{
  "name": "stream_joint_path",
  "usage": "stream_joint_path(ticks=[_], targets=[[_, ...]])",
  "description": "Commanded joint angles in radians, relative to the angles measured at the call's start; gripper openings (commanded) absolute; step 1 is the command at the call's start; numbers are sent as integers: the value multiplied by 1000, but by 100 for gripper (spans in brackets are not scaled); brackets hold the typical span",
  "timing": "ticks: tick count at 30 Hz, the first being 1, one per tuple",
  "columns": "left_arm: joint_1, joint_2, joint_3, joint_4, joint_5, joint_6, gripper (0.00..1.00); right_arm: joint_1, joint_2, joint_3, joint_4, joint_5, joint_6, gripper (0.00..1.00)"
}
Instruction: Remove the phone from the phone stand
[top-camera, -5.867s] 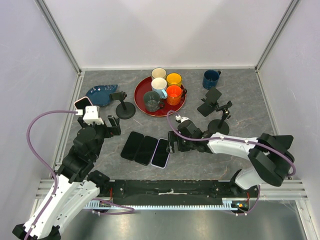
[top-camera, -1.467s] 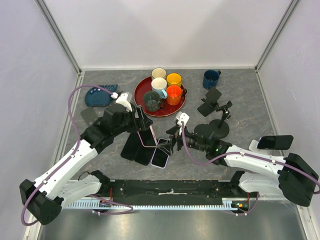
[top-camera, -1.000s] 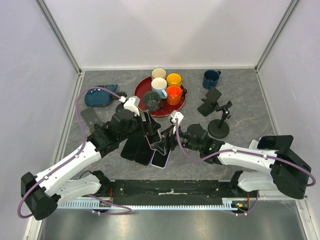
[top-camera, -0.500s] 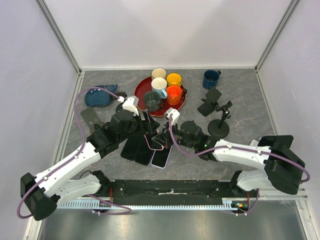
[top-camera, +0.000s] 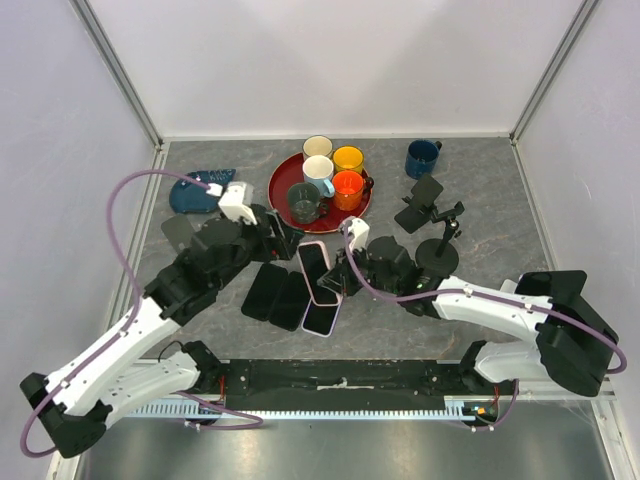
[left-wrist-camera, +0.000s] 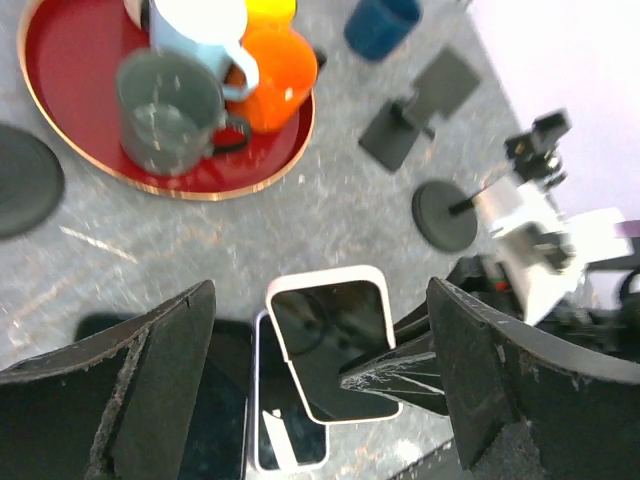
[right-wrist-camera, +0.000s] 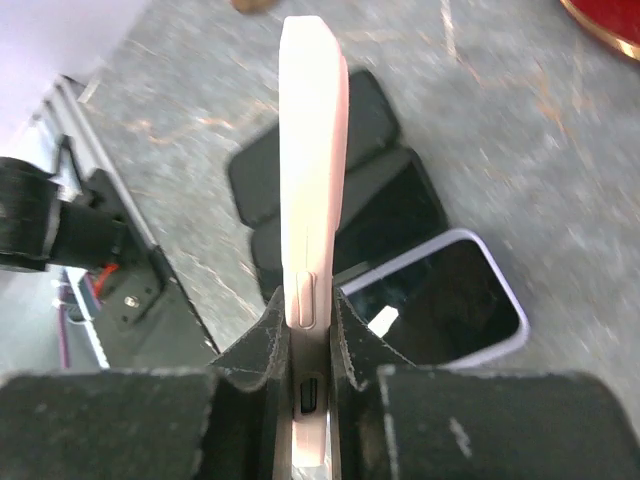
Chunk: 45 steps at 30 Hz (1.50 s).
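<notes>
The phone (top-camera: 318, 271), in a pale pink case, hangs above the table with my right gripper (top-camera: 342, 272) shut on its lower end. The right wrist view shows its pink edge (right-wrist-camera: 313, 190) clamped between both fingers of that gripper (right-wrist-camera: 312, 330). In the left wrist view the phone (left-wrist-camera: 330, 345) sits screen-up between the wide-open jaws of my left gripper (left-wrist-camera: 320, 290), touching neither finger. My left gripper (top-camera: 280, 235) is just behind and to the left of the phone. A black round phone stand base (left-wrist-camera: 20, 180) lies at the left edge.
Three more phones (top-camera: 290, 300) lie side by side on the table under the held one. A red tray (top-camera: 283, 205) of mugs stands behind, with a blue mug (top-camera: 422, 157) at back right. Two other stands (top-camera: 425, 205) (top-camera: 440, 250) stand at right. A blue dish (top-camera: 195, 192) sits back left.
My right gripper has shut on the phone. My left gripper has opened wider, let go and pulled back to the left; the phone now lies flatter, screen up.
</notes>
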Motion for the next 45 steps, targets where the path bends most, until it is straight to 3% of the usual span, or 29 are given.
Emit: stream_joint_path(ticks=[1,12,20,26,36,45], targets=[[16,-77,90,40,-96,114,93,-49,-63,-33,-80,-23,49,0],[67,-158,103,20,-291,309,96,-233,-208,-180,-214,-111,187,0],[179,-239,-51,108,-359,354,99,-318,-276,-317,-220,-177,370,0],[237,-342,-130,185,-414,383,99,-328,-215,-394,-96,-236,454,0],[297,-387,-167,186,-396,337,98,-324,55,-518,369,-327,703,0],[344,-419,-189,185,-337,291,98,-246,138,-425,372,-244,720,4]])
